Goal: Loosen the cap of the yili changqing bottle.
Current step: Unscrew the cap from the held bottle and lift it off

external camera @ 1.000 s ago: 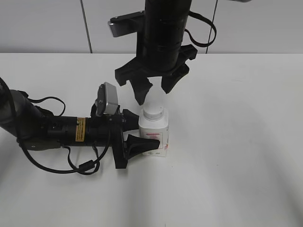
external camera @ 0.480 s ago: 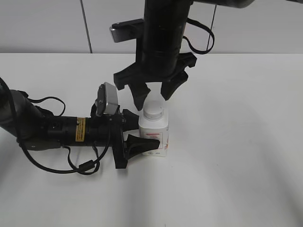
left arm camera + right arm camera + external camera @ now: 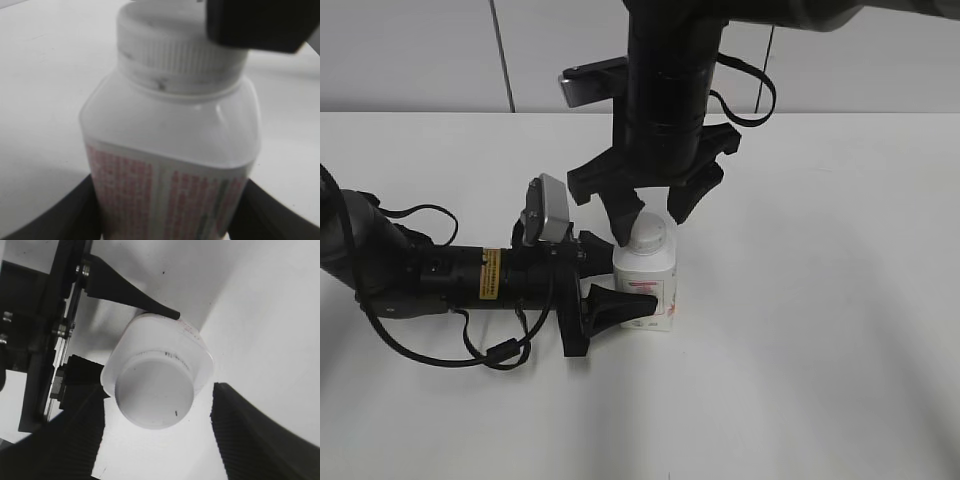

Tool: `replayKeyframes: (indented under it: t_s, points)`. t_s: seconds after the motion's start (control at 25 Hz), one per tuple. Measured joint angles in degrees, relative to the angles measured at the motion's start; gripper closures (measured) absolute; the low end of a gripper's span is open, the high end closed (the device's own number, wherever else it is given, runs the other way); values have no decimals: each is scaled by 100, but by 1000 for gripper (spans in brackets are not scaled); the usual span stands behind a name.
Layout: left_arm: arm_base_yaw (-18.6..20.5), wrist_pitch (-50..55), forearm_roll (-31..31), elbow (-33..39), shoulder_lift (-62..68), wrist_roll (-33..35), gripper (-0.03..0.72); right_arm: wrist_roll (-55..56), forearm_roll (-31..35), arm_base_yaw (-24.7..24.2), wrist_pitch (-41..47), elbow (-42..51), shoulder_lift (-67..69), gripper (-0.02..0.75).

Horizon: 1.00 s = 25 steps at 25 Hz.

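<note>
Jaws of the left gripper [image 3: 620,283] are pinching the small squarish white plastic bottle [image 3: 646,286] (upright on the white bench [image 3: 820,330]); the right gripper [image 3: 654,212] is straddling the round white screw cap [image 3: 649,235], spread, apparently not touching.

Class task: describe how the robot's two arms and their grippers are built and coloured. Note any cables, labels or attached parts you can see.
Both arms are matt black cylinders. The left gripper has pointed black fingers, a grey camera box on its wrist, a yellow label on the arm and looping black cables. The right gripper has wedge-shaped fingers with ribbed pads and a grey bracket behind it.
</note>
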Motion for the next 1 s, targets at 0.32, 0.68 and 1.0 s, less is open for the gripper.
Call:
replayKeyframes:
  t_s: [0.32, 0.68, 1.0]
  points:
    - [0, 0, 0, 0, 0, 0, 267, 9, 0, 0, 0, -17, 180, 212]
    - [0, 0, 0, 0, 0, 0, 267, 14, 151, -4, 0, -133, 181, 257]
    - [0, 0, 0, 0, 0, 0, 267, 14, 127, -4, 0, -137, 209, 269]
